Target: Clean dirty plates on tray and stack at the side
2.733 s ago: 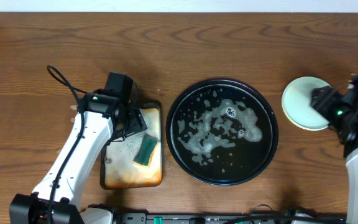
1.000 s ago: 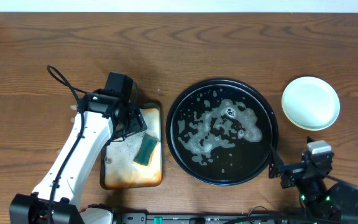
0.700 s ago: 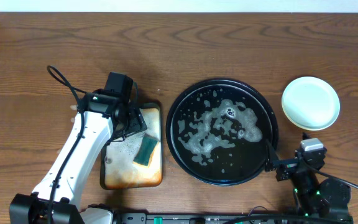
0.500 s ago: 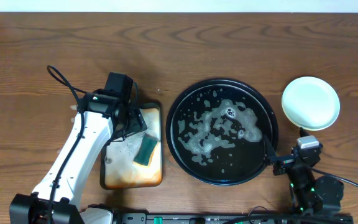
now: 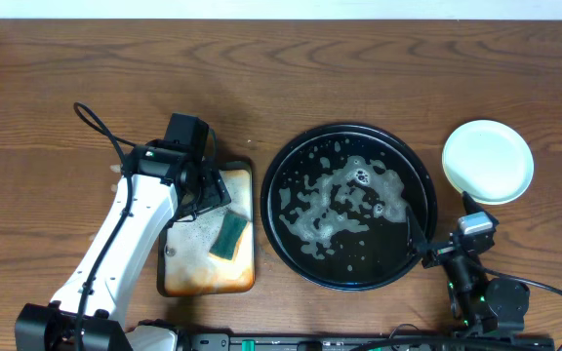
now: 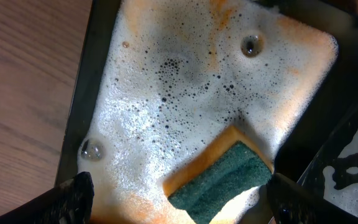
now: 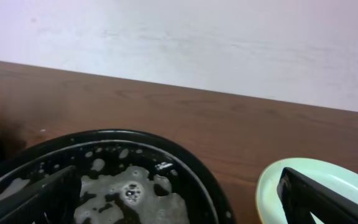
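Note:
The round black tray (image 5: pixel 349 283) lies mid-table with white foam on its floor and no plate on it. A pale mint-green plate (image 5: pixel 488 161) sits on the wood to its right; I cannot tell whether others lie under it. My right gripper (image 5: pixel 443 222) stands open near the front edge, between the tray's right rim and the plate, holding nothing. In the right wrist view, the tray (image 7: pixel 188 165) is at left and the plate (image 7: pixel 303 180) at right, with a finger of the right gripper (image 7: pixel 179 202) in front of each. My left gripper (image 6: pixel 179 199) hangs open over a green-yellow sponge (image 6: pixel 225 180).
A rectangular rusty-orange tray (image 5: pixel 208 273) full of suds holds the sponge (image 5: pixel 229 234) left of the black tray, with my left gripper (image 5: pixel 206 192) above its far end. A black cable loops at the left (image 5: pixel 91 122). A pale wall rises behind the table (image 7: pixel 179 43).
The right arm has left the plate at the right, drawn back to the front edge and then crept left and forward toward the tray's rim. The left arm has not moved.

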{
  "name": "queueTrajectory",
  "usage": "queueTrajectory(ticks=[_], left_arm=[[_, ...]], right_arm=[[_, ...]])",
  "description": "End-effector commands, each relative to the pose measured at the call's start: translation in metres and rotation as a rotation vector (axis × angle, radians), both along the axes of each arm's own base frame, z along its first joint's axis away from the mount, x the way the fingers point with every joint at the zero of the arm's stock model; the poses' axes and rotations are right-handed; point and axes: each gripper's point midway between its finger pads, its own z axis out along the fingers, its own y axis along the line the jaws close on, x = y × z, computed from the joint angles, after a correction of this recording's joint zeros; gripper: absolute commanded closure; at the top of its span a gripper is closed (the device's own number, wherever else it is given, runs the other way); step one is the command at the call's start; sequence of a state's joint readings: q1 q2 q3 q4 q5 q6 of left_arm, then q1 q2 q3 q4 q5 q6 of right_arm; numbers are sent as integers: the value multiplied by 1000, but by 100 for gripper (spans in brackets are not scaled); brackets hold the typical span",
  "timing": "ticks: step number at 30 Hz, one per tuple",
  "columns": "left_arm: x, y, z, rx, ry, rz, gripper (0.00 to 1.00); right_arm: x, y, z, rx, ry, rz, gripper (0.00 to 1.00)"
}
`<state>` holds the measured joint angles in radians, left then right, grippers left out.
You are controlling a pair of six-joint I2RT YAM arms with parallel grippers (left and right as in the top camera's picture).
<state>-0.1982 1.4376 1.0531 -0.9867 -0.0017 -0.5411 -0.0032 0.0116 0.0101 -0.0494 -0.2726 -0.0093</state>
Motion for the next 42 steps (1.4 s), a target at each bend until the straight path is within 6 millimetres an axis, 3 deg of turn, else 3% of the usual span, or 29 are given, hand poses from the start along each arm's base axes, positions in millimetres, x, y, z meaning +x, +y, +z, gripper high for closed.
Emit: queueTrajectory(ticks=[1, 33, 38, 42], left_arm=[[-2, 0, -2, 5, 8, -15, 10], [-2, 0, 1, 4, -2, -16, 10], [8, 16, 26, 72, -176, 4, 10], [26, 29, 61, 96, -489, 42, 10]], right_arm=[[0, 2, -1, -7, -5, 7, 1], [0, 2, -1, -7, -5, 7, 1], [0, 2, -1, -7, -5, 7, 1], [0, 2, -1, -7, -5, 7, 1]])
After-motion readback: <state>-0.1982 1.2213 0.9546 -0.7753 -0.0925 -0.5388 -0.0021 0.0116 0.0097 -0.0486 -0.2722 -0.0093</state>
